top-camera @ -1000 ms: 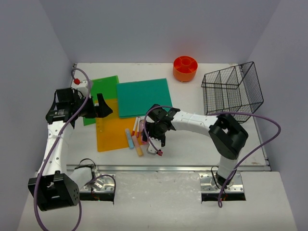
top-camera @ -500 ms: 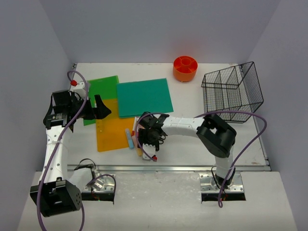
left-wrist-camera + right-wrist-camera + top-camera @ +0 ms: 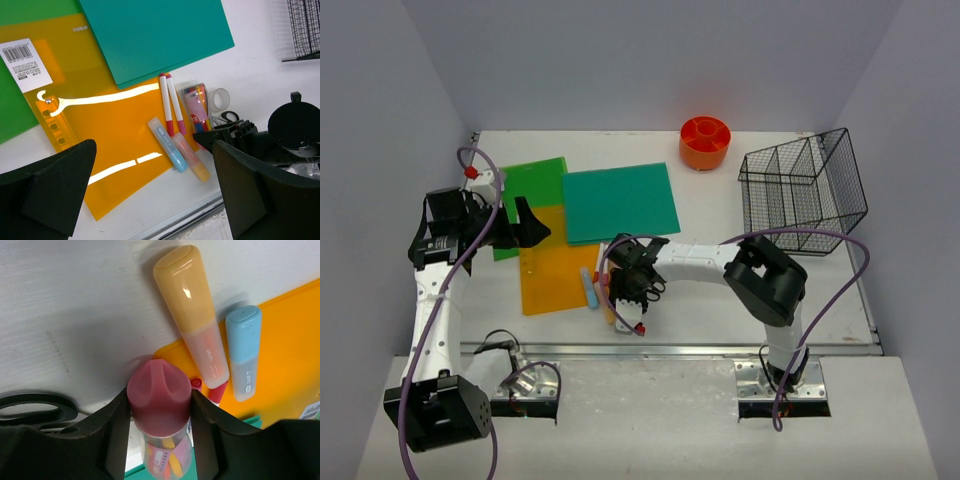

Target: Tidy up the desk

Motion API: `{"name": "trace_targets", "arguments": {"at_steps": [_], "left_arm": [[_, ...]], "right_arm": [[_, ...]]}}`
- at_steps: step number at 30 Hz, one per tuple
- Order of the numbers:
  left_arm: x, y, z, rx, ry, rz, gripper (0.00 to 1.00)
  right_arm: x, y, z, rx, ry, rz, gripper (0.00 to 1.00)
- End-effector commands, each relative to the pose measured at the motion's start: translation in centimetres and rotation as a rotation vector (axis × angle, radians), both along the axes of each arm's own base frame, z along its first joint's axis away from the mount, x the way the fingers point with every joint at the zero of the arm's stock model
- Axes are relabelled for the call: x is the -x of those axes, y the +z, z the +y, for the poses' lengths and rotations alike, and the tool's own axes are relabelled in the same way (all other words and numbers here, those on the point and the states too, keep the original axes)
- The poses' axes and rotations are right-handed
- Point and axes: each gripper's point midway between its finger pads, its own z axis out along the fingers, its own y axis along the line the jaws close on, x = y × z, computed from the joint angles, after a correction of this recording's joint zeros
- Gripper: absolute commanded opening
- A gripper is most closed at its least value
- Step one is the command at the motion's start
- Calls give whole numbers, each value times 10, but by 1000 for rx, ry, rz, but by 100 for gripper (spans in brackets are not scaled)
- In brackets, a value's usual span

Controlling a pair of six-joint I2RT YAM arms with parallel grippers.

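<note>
So the desk (image 3: pixel 710 310) fills the middle of the overhead view, and most of the clutter is in its left half. There's a green folder (image 3: pixel 535 185), a teal folder (image 3: pixel 620 200) and an orange folder (image 3: pixel 552 270), all overlapping each other. At the orange one's right edge there's a blue highlighter (image 3: pixel 243 352), an orange highlighter (image 3: pixel 192 315) and two red-and-white markers (image 3: pixel 167 102). A tape roll (image 3: pixel 218 99) and black scissors (image 3: pixel 30 407) are crowded right beside them, so that spot is pretty tight. The orange round tub (image 3: pixel 705 142) is at the top centre, with the black wire basket (image 3: pixel 803 190) at the upper right.

The right gripper (image 3: pixel 632 290) is down in that pile. Its fingers (image 3: pixel 117 435) press on both sides of the pink cap of a clear pen tube (image 3: pixel 160 395), so it's clamped on it.

The left gripper (image 3: pixel 530 222) hangs over the folders with its jaws spread wide and nothing between them.

Compared with a second ago, the right gripper has slid left toward the highlighters and its jaws have narrowed. The left arm has barely budged.
</note>
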Motion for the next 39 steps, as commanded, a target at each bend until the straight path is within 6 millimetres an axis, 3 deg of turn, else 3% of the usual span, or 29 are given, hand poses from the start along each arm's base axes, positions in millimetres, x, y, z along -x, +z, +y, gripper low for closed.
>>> {"name": "trace_targets", "arguments": {"at_steps": [1,4,8,11,14,18,19,22,26,28,32,34,39], "left_arm": [[-5,10,0,2,-20,-56,100],[-7,13,1,-1,-19,-66,100],[-14,28,6,-24,1,-109,100],[-25,41,13,-34,41,-132,100],[-39,55,19,-38,64,-159,100],[-52,74,21,-39,64,-200,100],[-57,81,21,-24,70,-210,100],[-65,98,15,11,50,-256,100],[-73,114,-3,-1,26,-319,100],[-77,119,-11,-38,32,-350,100],[-82,117,-17,-77,48,-351,100],[-82,112,-15,-83,58,-332,100],[-80,106,-6,-139,79,-316,100]], "right_arm": [[5,42,33,-118,266,-98,0],[-2,80,49,-214,179,-82,0],[-16,149,67,-387,7,3,0],[-32,202,67,-557,-188,129,0],[-68,243,53,-728,-424,248,0],[-132,282,11,-933,-794,426,0],[-162,294,-15,-1014,-939,486,0],[-222,326,-80,-1271,-1264,747,0],[-285,343,-149,-1598,-1515,929,0],[-313,356,-185,-1751,-1564,908,0],[-364,356,-232,-1932,-1625,840,0],[-389,342,-248,-1975,-1664,825,0],[-421,342,-274,-2072,-1641,767,0]]}}
